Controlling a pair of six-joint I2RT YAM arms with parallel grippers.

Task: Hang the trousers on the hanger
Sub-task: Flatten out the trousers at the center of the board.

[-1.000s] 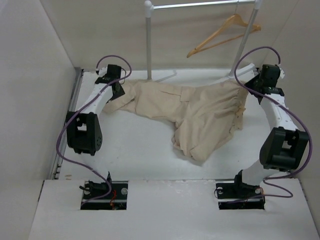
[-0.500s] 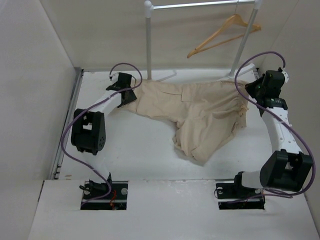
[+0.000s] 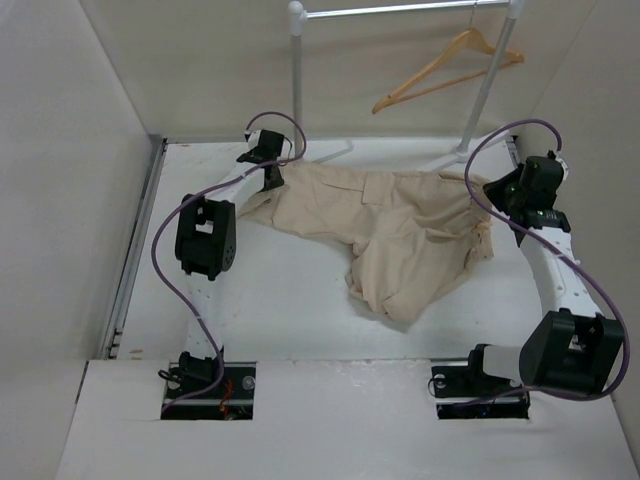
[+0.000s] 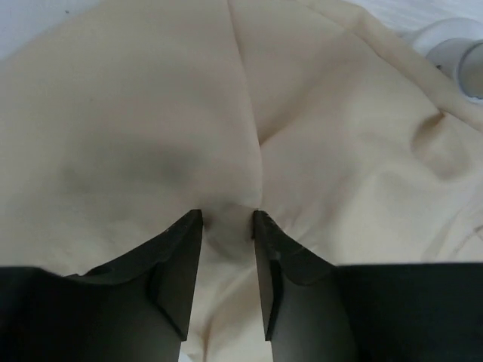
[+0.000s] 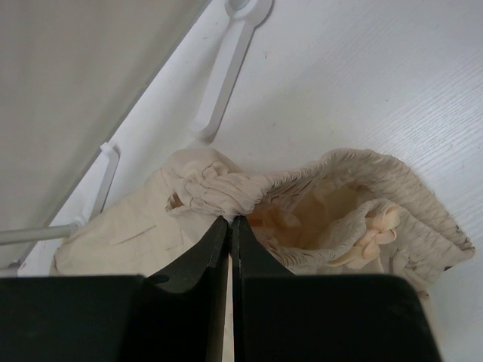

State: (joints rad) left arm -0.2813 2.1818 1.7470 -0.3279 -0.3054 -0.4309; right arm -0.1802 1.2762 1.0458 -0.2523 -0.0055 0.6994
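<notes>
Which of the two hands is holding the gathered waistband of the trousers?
The right hand: it is shut on the gathered waistband of the trousers. The left hand is at a smooth fold at the opposite end.

Beige trousers (image 3: 400, 225), light-brown hanger (image 3: 447, 69)

trousers (image 3: 395, 230): lying spread across the far half of the table (image 3: 270, 310), between the two arms, one leg reaching left, the other folding toward the near side
left gripper (image 4: 226, 226): sitting at the far-left end of the trousers, a fold of the leg lying between its fingers
right gripper (image 5: 229, 220): sitting at the right end, on the waistband (image 5: 355, 204)
hanger (image 3: 445, 68): hanging on the rail (image 3: 400, 10) behind the table, toward the right, above and behind the trousers
rail posts: standing behind the trousers, one just left of centre (image 3: 297, 80), one far-right (image 3: 490, 80)
</notes>
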